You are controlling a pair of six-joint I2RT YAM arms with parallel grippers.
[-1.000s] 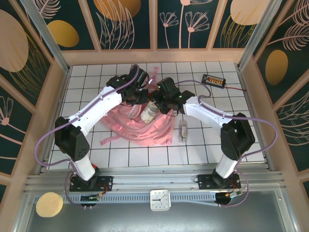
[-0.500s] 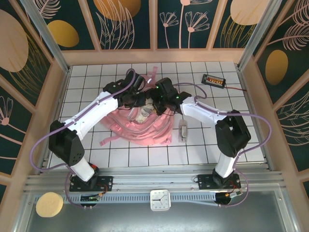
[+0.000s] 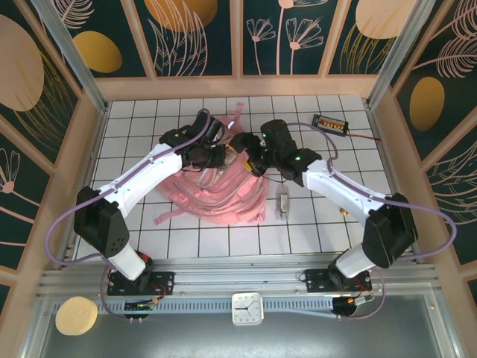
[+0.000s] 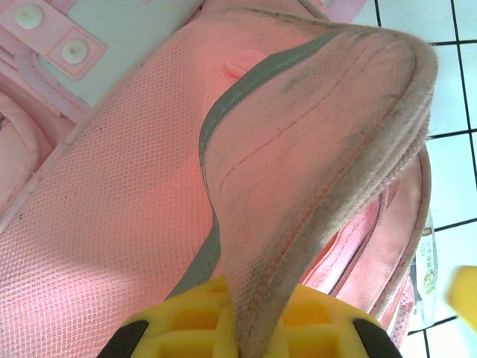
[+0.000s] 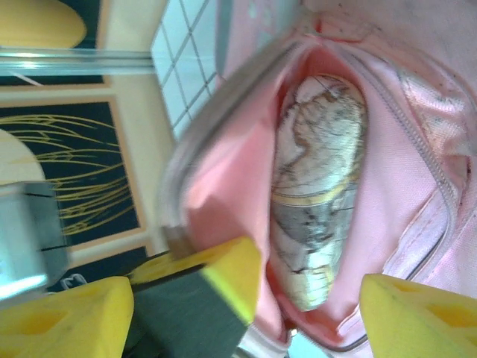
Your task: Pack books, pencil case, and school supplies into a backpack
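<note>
pink backpack (image 3: 223, 198) lies mid-worktop (image 3: 134, 112), btw the two arms. left pincer (image 4: 253, 328) is clamped on the backpack's rim flap, fabric pinched btw its yellow fingers, the flap standing up off the body of the bag. right pincer (image 3: 250, 151) hangs at the bag's mouth w/ jaws wide apart, gripping nothing. in the right wrist view the pencil case (image 5: 320, 194) sits inside the pink-lined opening, prob. clear of both fingers. supplies packet (image 3: 282, 201) lies on the worktop just right of the backpack. a black device (image 3: 330, 123) w/ orange dots sits well apart, near the far right corner.
</note>
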